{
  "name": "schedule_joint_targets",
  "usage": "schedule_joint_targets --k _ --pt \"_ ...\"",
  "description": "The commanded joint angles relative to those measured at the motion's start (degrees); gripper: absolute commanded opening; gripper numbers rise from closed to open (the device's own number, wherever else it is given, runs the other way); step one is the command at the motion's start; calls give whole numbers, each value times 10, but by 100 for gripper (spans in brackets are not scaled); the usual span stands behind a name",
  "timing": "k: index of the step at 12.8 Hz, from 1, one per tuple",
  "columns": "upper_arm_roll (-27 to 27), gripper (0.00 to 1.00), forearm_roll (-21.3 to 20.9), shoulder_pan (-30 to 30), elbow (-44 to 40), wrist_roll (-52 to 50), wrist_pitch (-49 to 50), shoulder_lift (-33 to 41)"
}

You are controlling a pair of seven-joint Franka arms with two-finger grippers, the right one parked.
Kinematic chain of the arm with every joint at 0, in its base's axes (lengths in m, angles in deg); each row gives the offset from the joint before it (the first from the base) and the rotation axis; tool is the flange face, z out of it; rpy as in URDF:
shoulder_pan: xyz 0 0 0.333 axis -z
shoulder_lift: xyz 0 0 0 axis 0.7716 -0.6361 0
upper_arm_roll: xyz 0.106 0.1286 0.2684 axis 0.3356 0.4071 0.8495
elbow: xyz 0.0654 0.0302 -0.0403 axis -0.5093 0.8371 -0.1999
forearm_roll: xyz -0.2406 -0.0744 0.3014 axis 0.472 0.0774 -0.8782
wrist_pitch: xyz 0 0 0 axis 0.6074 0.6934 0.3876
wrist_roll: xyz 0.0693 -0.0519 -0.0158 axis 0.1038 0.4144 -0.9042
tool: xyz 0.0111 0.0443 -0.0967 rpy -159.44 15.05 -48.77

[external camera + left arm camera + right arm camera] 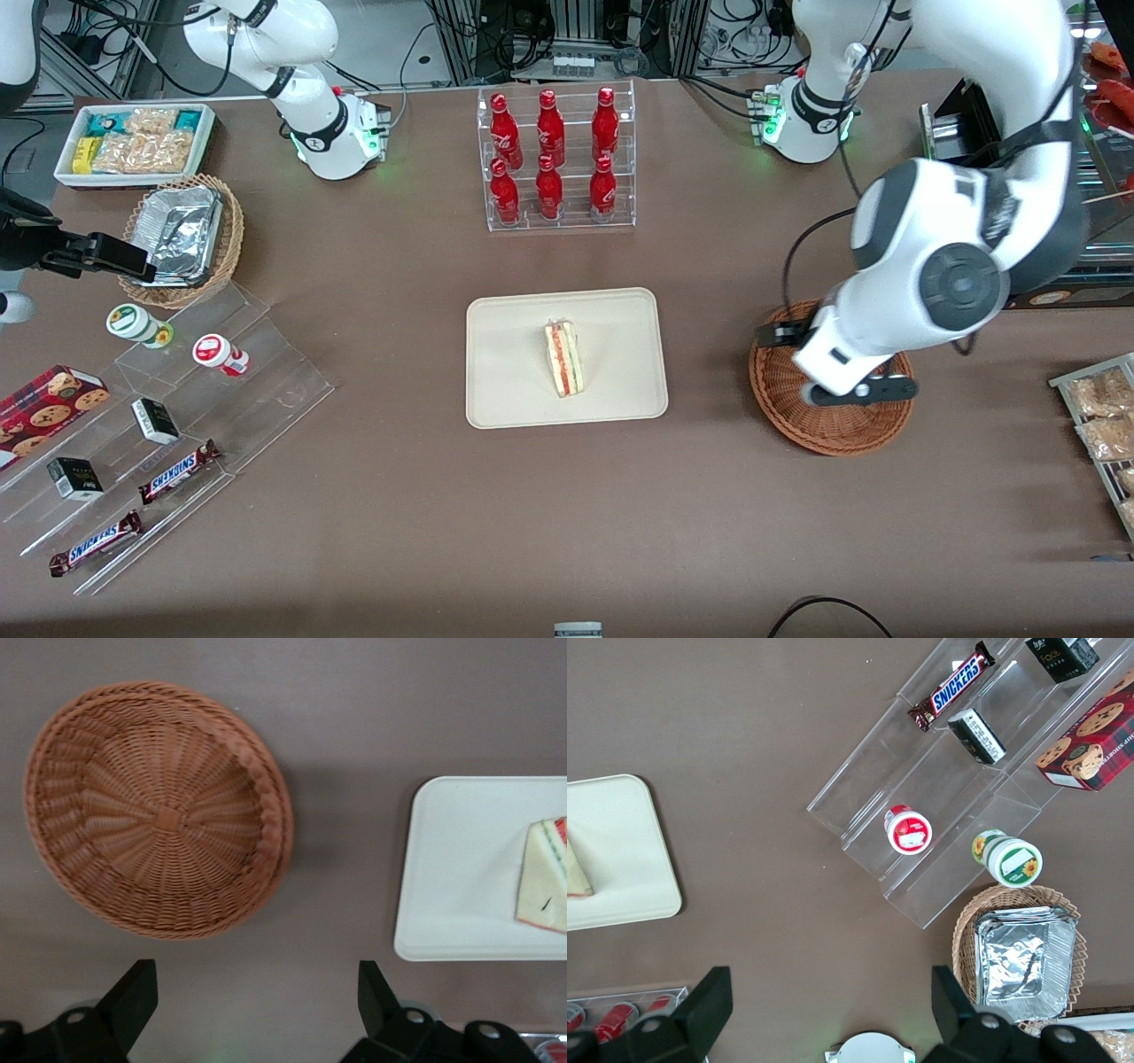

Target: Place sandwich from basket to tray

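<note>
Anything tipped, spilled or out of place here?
Nothing stands out. The sandwich rests on the tray, the basket is empty and upright, and the open tool hangs above the table beside the basket.

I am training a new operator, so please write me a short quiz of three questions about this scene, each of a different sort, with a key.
1. True or false: the sandwich lies in the basket.
2. Multiple choice: the gripper is
A. shut on the sandwich
B. open and holding nothing, above the table beside the basket
C. open, resting on the tray
3. Fill in: the rack of red bottles stands ______ from the front camera than the tray.

Key:
1. False; the sandwich lies on the tray and the basket holds nothing.
2. B
3. farther
</note>
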Motion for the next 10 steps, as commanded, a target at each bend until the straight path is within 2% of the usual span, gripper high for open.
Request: schedule_joint_targets --k 1,6,8,10 --pt "-5 100 6 -36 59 55 24 70" --pt "-4 100 -3 -80 70 78 87 135" --pt "-27 100 -4 -122 88 89 93 162" --pt "-30 100 -5 -140 97 105 111 187"
